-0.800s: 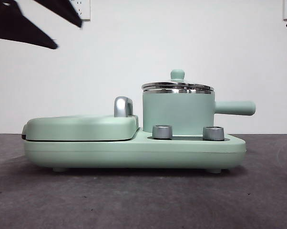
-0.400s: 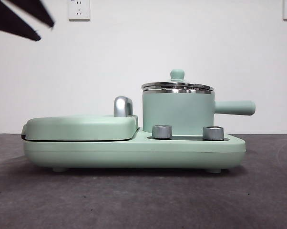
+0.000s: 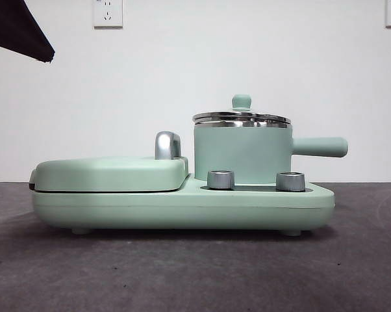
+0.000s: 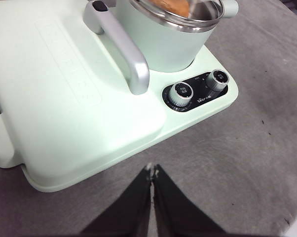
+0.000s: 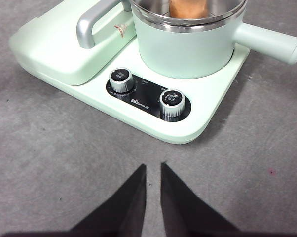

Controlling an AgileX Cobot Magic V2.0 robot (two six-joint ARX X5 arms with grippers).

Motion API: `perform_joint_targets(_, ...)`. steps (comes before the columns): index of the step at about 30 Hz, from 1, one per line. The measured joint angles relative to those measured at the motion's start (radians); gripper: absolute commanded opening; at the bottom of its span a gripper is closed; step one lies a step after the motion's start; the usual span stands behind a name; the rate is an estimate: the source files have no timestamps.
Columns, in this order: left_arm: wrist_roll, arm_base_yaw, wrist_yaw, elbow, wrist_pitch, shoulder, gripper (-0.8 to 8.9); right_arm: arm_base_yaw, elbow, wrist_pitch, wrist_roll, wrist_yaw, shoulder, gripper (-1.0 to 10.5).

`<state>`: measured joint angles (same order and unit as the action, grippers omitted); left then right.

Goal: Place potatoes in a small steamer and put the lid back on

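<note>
1. Up in the front view's top-left corner, the dark arm tip (image 3: 20, 32) has pulled back since a second ago: two black prongs then, now one blunt wedge, and the small black tip at the top-right corner has gone too.
2. Nothing on the mint-green cooker base (image 3: 182, 208) has shifted; the small mint-green cylindrical steamer pot with steel rim (image 3: 242, 153) sits on its right half, straight side handle (image 3: 320, 147) pointing right.
3. Lid check: the round clear glass lid with steel rim and mint-green knob (image 3: 241, 102) is seated on the pot.
4. Through the top of the pot, both wrist views catch the orange-brown potato lump (image 5: 189, 8) inside, only partly in frame.
5. Left gripper (image 4: 152, 170) hovers over the grey tabletop (image 4: 247, 163) just off the cooker's front edge, jaws pressed together, nothing between them.
6. Right gripper (image 5: 153, 170) hangs over the table in front of the two silver control knobs (image 5: 171, 102), jaws slightly parted with a thin gap, holding nothing.
7. Beside the pot lies the flat mint-green griddle cover (image 3: 111, 172), closed, its chrome handle (image 3: 167, 144) standing next to the steamer.
</note>
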<state>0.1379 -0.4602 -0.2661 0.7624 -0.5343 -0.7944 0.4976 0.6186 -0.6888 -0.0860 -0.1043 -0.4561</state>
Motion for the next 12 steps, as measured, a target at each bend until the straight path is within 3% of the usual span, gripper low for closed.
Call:
perform_joint_targets(7,-0.048,0.009,0.001,-0.003,0.027,0.06,0.06,0.0,0.0,0.0,0.0,0.0,0.0,0.4)
perform_joint_targets(12,-0.099,0.119,0.006,-0.164,0.211,0.204,0.06,0.0,0.0,0.0,0.0,0.0,0.0,0.4)
